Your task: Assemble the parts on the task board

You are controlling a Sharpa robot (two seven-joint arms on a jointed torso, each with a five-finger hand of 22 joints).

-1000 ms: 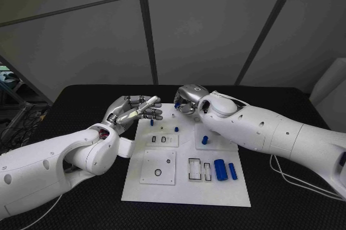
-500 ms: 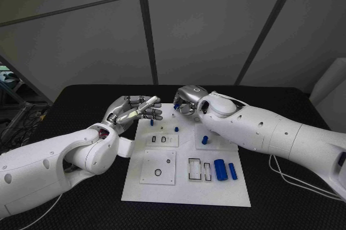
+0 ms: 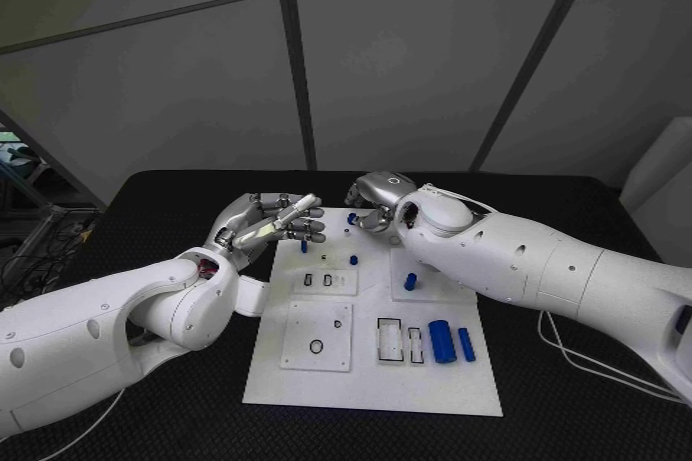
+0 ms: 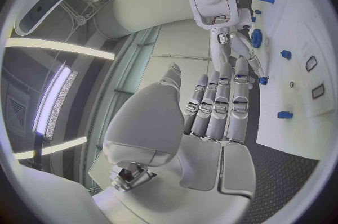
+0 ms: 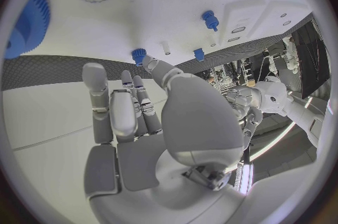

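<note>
1. The left hand is held above the far left corner of the white board, which lies on the black worktop. Its fingers are seen stretched out side by side and close together, with nothing held in them.
2. Just ahead of those fingertips a small blue peg stands upright in the board; a second small peg stands a little nearer the middle.
3. The right hand is curled over the far edge of the board. A small blue piece is seen at its fingertips, let go, with the fingers opening around it.
4. Judged from this, the step in hand is the seating of that piece at the far end of the board. The next move would call for the hand to leave it standing and move away.
5. Well in front of the right fingers, three more blue parts are counted: one short piece and two longer cylinders lying side by side.
</note>
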